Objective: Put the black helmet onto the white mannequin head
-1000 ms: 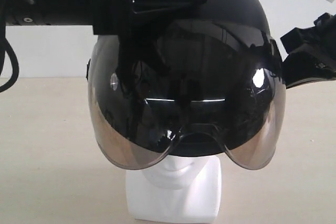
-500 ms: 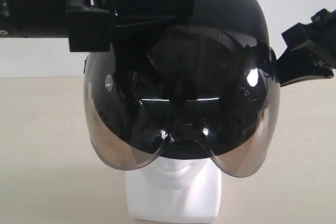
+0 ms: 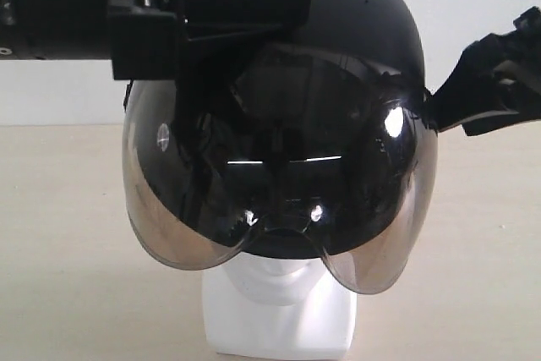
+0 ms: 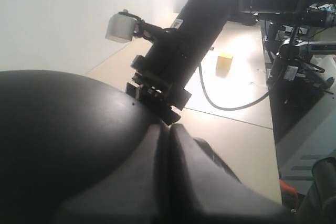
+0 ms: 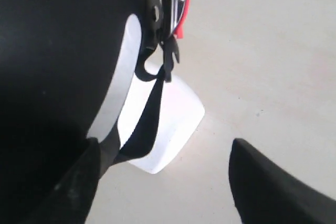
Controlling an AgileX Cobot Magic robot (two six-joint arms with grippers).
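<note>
Beige tabletop (image 3: 68, 251), white mannequin head (image 3: 283, 314) upright on it, small yellow block (image 4: 224, 61) too

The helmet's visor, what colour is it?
The visor is smoky, see-through brown; clearest in the exterior view.

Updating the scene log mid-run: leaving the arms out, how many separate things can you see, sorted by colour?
Black: 1, the black helmet
White: 1, the white mannequin head
Yellow: 1, a small block on the surface behind
Total: 3
</note>
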